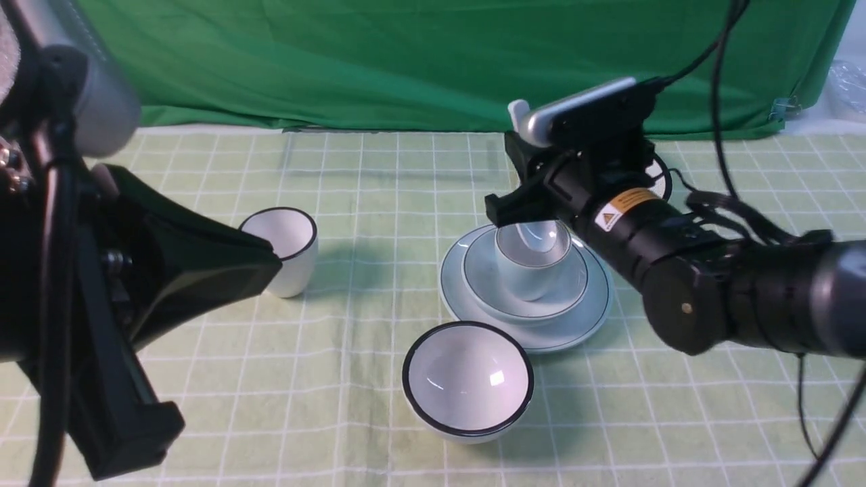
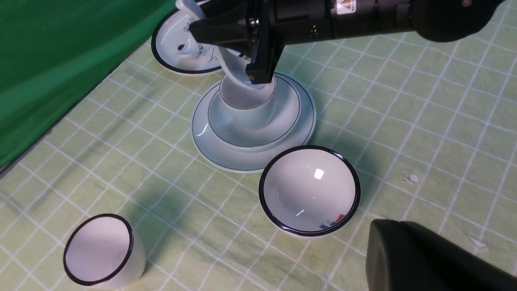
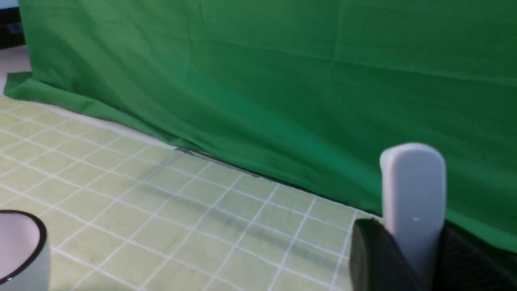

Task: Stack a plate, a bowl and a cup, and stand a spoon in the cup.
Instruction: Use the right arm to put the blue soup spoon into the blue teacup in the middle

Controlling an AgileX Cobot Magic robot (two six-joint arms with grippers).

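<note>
The plate lies on the checked cloth with the bowl on it and the pale blue cup standing in the bowl. My right gripper hangs over the cup, shut on the white spoon. The spoon's scoop dips into the cup and its handle sticks up between the fingers. My left gripper is shut and holds nothing; it hovers at the left, apart from the stack, and shows in its wrist view as a black tip.
A deeper black-rimmed bowl sits just in front of the stack. A white black-rimmed cup stands to the left. A black-rimmed cartoon plate lies behind the stack. Green backdrop closes the far edge.
</note>
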